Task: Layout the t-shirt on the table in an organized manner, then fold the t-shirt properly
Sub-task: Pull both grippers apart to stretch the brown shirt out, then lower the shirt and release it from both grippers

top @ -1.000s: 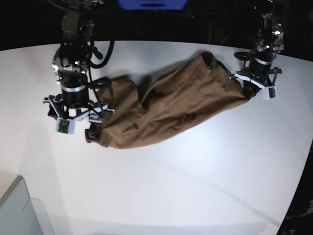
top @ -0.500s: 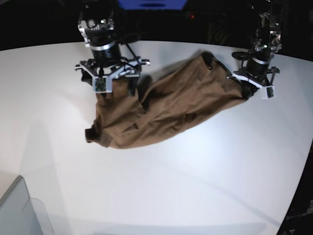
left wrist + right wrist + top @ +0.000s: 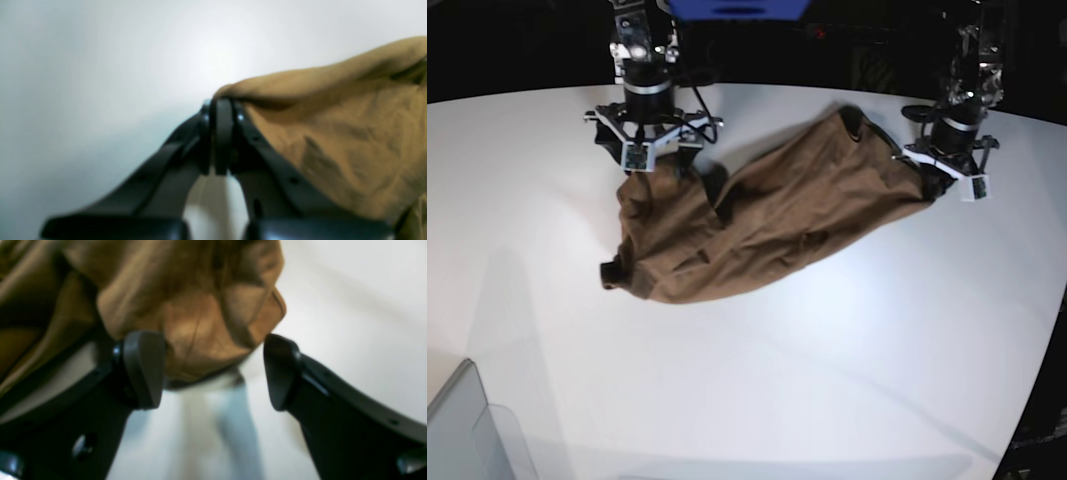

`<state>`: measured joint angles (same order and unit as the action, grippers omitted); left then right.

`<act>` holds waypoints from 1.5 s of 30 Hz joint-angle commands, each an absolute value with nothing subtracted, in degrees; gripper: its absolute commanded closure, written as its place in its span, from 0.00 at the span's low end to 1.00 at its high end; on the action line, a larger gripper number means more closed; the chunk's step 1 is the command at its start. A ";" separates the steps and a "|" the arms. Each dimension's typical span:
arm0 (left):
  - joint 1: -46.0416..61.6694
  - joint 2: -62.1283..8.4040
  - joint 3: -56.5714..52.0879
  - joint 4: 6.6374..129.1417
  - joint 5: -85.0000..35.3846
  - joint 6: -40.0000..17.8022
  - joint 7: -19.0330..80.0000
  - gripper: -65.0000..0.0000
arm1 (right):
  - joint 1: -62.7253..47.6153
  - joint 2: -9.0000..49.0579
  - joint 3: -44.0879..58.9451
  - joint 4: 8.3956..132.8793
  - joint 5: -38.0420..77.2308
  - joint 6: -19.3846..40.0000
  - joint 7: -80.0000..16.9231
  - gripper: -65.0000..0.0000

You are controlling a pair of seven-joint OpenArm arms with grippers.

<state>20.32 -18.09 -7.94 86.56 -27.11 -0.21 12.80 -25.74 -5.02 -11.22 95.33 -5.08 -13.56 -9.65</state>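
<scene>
Brown cloth, the t-shirt (image 3: 747, 225), lies crumpled across the far middle of the white worktop (image 3: 777, 390). At its left end we see the right claw (image 3: 655, 165) with its jaws wide apart around a bunched fold, holding nothing. At the right end the left claw (image 3: 943, 180) is closed, pinching the shirt's edge.
</scene>
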 commanded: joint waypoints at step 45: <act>19.03 -18.77 -8.48 88.04 -27.30 -0.31 11.21 0.99 | -11.47 -1.01 -12.53 96.84 -4.88 -14.02 -9.45 1.00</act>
